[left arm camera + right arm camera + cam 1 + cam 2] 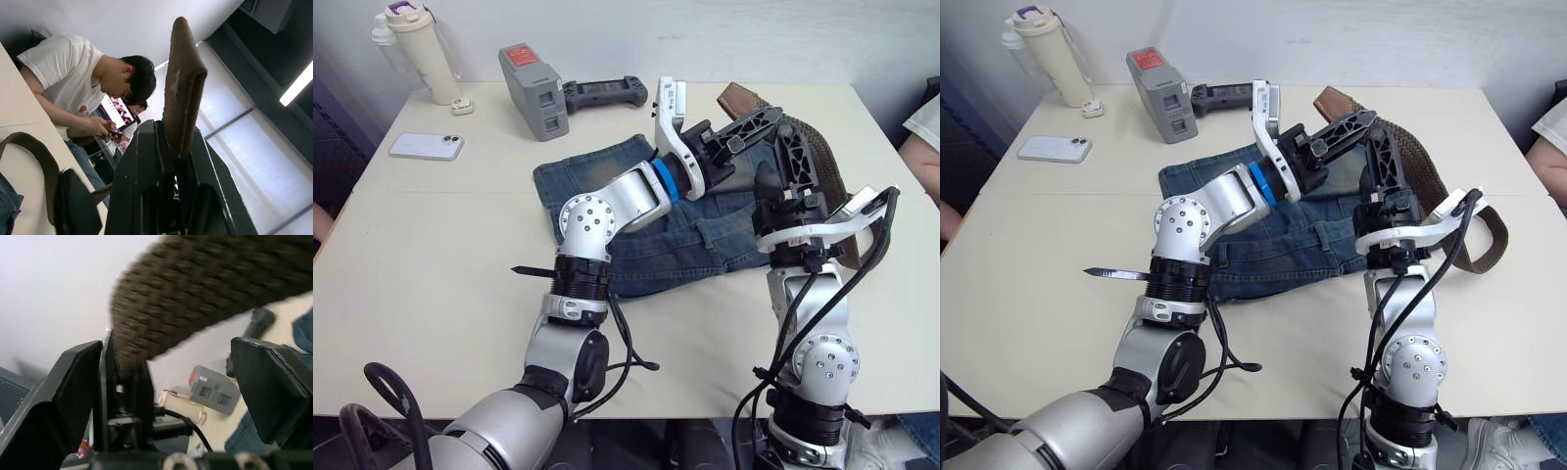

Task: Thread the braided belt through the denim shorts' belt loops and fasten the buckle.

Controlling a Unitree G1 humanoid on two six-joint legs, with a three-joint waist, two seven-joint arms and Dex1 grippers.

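— Where is the long brown braided belt [1410, 147]?

— Raised over the faded blue denim shorts [1273, 240] spread on the cream table [1048, 284], its darker brown leather end [182, 88] pinched between the left gripper [1356, 125]'s two black fingers [142, 186].

— And the other arm?

— The woven strap arcs across the right gripper [171, 382], touching neither finger [117, 382]; its fingers stand spread. The rest loops down onto the table beside the shorts. A grey boxy device [534, 90] lies beyond.
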